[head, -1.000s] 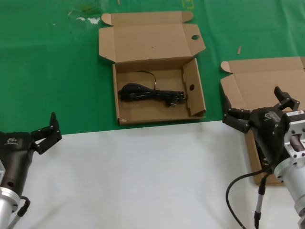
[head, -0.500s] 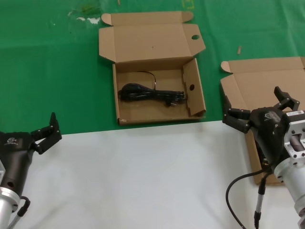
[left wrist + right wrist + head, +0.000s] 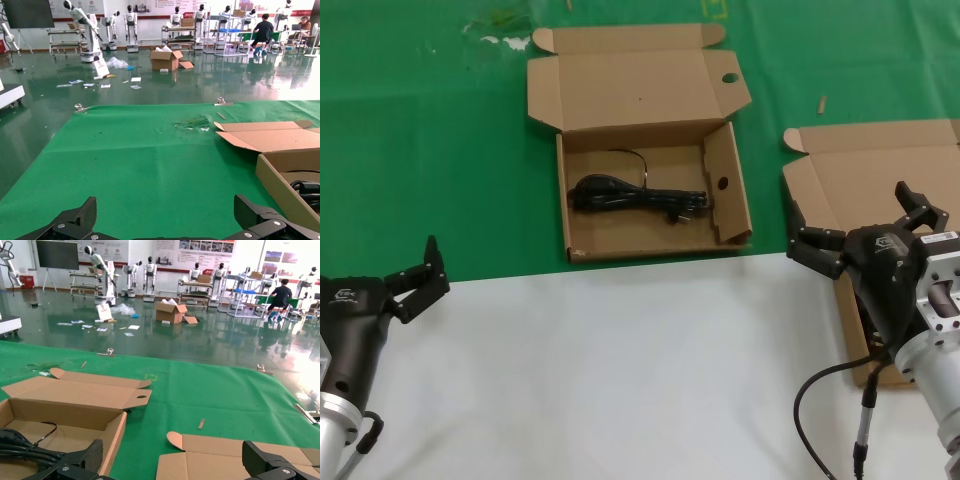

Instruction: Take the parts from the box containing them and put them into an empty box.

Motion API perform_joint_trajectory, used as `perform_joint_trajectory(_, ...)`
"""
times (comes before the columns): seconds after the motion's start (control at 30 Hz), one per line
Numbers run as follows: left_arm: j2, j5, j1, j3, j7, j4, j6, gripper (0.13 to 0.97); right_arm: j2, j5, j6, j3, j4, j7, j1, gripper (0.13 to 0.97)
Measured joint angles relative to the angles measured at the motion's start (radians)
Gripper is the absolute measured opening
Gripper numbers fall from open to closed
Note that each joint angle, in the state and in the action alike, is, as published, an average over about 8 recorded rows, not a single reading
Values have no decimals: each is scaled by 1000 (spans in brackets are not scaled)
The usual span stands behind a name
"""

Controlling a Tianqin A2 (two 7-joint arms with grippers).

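The holed-tab cardboard box [image 3: 720, 215] lies open at the middle back, its round hole [image 3: 730, 78] in the lid tab. One coiled black power cord [image 3: 635, 197] lies inside it; the cord also shows in the right wrist view [image 3: 20, 447] and the left wrist view [image 3: 307, 190]. The second box with rounded ears [image 3: 860, 165] lies open at the right, its inside mostly hidden behind my right arm. My right gripper [image 3: 852, 218] hovers over that box's near left part, open and empty [image 3: 172, 447]. My left gripper [image 3: 412, 272] is parked at the front left, open and empty [image 3: 165, 205].
The boxes lie on a green mat [image 3: 440, 150]; the bare white tabletop [image 3: 620, 370] fills the front. A small wood chip [image 3: 822, 103] lies between the boxes at the back, and white scraps [image 3: 505, 40] lie at the far left.
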Motion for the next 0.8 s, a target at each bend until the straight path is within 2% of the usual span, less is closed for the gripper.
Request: perform_joint_trajectory(0.8,0,0,0,0,0,0,0,966,0,0,0,0,0,0,0,966)
